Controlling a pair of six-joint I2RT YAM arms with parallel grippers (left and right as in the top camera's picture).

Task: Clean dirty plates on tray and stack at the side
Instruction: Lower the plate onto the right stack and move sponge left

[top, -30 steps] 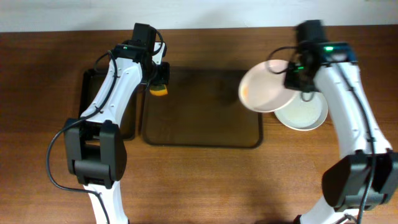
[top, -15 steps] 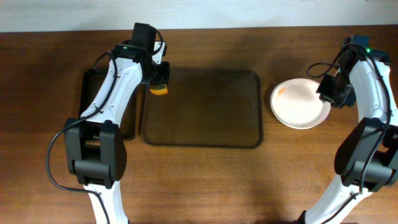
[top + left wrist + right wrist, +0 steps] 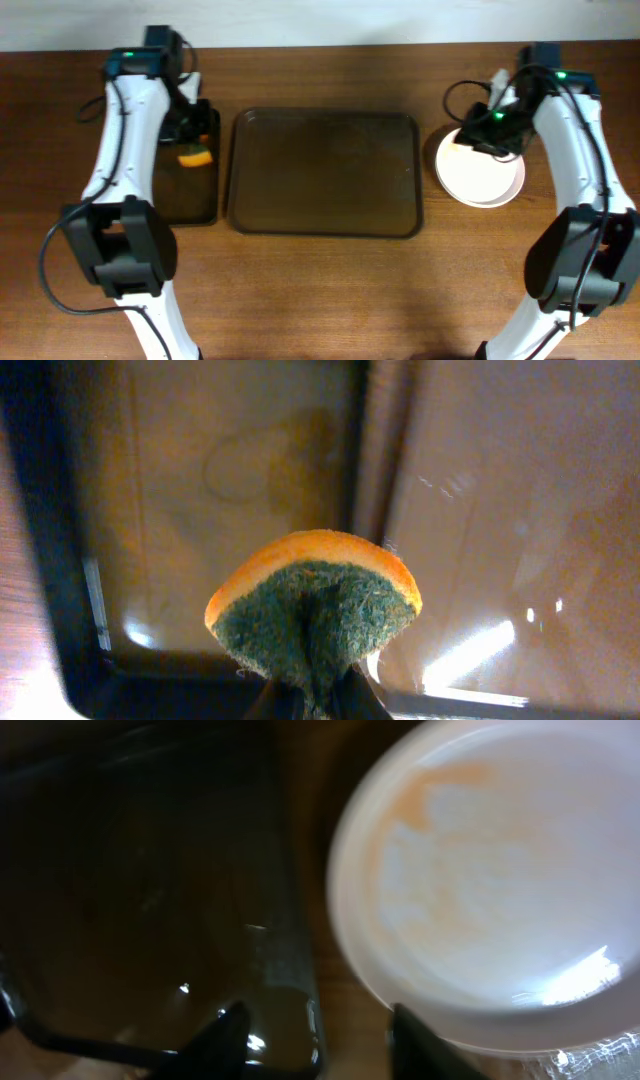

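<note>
The dirty plates point(image 3: 482, 172) sit stacked on the table to the right of the tray point(image 3: 325, 172); the top one carries a faint orange smear. The tray holds nothing. My right gripper point(image 3: 487, 128) is open and empty, hovering over the stack's upper left edge. In the right wrist view its fingers point(image 3: 320, 1032) straddle the gap between the tray's rim point(image 3: 285, 950) and the top plate point(image 3: 490, 890). My left gripper point(image 3: 194, 138) is shut on an orange-and-green sponge point(image 3: 195, 157), also in the left wrist view point(image 3: 315, 610), above the small black tray.
A narrower black tray point(image 3: 178, 200) lies just left of the brown one; both show in the left wrist view, black point(image 3: 180, 500) and brown point(image 3: 510, 520). The table's far edge runs behind both arms.
My left gripper has carried the sponge left, from the brown tray's back left corner to over the black tray. My right gripper let the plate go onto the stack, then moved over its upper left.
</note>
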